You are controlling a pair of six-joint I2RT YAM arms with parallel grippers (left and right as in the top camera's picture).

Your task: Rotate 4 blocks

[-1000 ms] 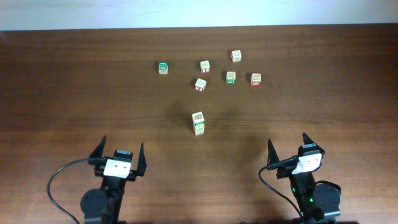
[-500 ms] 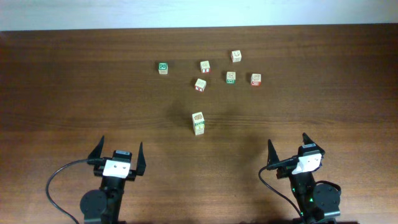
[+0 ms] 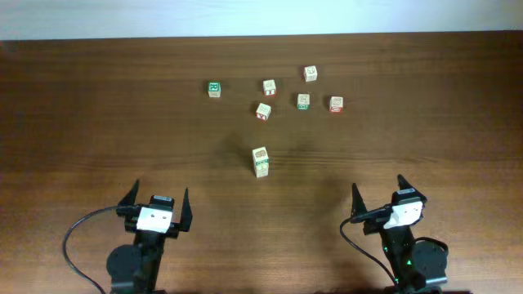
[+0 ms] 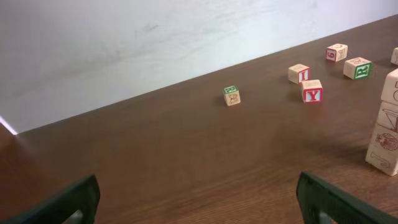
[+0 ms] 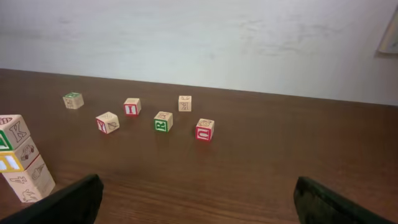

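Note:
Some of the blocks stand as one small stack (image 3: 261, 162) of pale wooden cubes near the table's middle. In the right wrist view the stack (image 5: 22, 158) leans at the left edge, showing a green-lettered cube on top, a yellow-faced cube under it and a plain pale one at the bottom. It also shows as the stack (image 4: 387, 124) at the right edge of the left wrist view. My left gripper (image 3: 159, 196) and right gripper (image 3: 377, 186) sit near the front edge, both open and holding nothing, well short of the stack.
Several loose letter cubes lie behind the stack: a green-topped cube (image 3: 214, 89) at the left, a red-printed cube (image 3: 263, 111), a green-printed cube (image 3: 303, 101) and a red cube (image 3: 336, 104). A pale wall (image 5: 199, 37) rises behind the table's far edge.

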